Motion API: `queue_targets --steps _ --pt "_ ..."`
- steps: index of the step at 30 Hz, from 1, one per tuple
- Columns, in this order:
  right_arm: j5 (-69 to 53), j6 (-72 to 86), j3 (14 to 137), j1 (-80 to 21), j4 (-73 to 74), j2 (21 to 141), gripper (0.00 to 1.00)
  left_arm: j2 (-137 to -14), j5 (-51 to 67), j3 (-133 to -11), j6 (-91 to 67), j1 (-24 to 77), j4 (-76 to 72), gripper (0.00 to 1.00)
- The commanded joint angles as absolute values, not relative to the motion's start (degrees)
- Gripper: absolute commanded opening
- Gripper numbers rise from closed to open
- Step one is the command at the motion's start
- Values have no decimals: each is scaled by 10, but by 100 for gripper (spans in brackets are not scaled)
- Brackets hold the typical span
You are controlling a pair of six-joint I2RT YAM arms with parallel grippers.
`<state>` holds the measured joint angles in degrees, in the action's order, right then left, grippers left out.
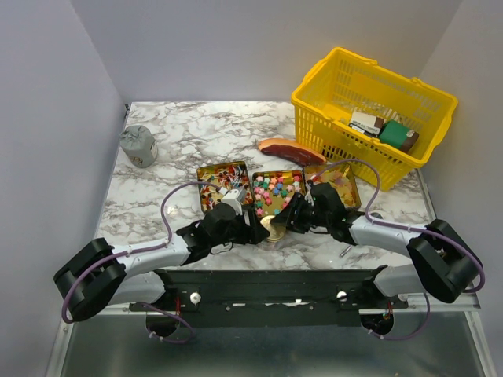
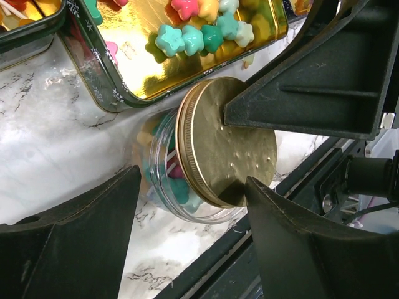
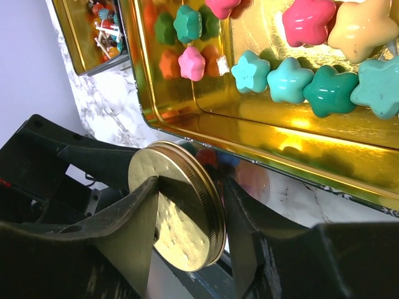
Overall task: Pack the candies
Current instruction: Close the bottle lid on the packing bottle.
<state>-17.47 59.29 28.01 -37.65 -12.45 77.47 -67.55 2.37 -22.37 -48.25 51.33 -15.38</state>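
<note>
Pastel star candies (image 3: 290,81) lie loose in the middle gold tin (image 1: 271,210), and more of them show through the clear jar (image 2: 163,187). The jar stands upright on the marble table (image 1: 173,126) at 6 o'clock of that tin, just beside its rim, with its gold lid (image 2: 230,143) on.

The left wrist view shows the jar's filling. The right wrist view shows only the lid and a little of the glass.

The left gripper (image 2: 193,187) stands wide open, one finger on each side of the jar. The right gripper (image 3: 190,187) straddles the lid's rim. One finger rests against the lid's face and the other sits behind the rim, but whether it is squeezing cannot be told.

From above, both grippers crowd over the jar and hide most of it.

A second tin (image 1: 222,185) of red, blue and white wrapped pieces sits at 9 o'clock of the middle one. A third tin (image 1: 351,186) at 3 o'clock is partly covered by the right arm.

A reddish-brown slab (image 1: 291,151) lies at 12 o'clock. The yellow basket (image 1: 346,75), holding boxed packets, stands at 1 o'clock, and a grey crumpled object (image 1: 138,145) at 10 o'clock.
</note>
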Motion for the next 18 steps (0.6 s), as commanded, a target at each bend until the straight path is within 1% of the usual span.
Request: queue_targets --steps 1,6,11,13,15,18 --pt "-167 568 268 -392 -88 789 52 -674 25 -219 -476 512 -150 78" --pt "-163 560 263 -408 -83 789 53 -672 25 -212 -479 512 -152 76" --pt "-147 560 251 -417 -81 772 56 -660 26 -210 -482 512 -128 75" --pt "-142 561 247 -417 -77 766 57 -645 19 -215 -485 512 -108 77" --pt "-137 561 248 -418 -72 758 57 -629 7 -224 -488 512 -70 81" --pt "-132 557 248 -419 -68 744 59 -608 4 -236 -491 512 -21 84"
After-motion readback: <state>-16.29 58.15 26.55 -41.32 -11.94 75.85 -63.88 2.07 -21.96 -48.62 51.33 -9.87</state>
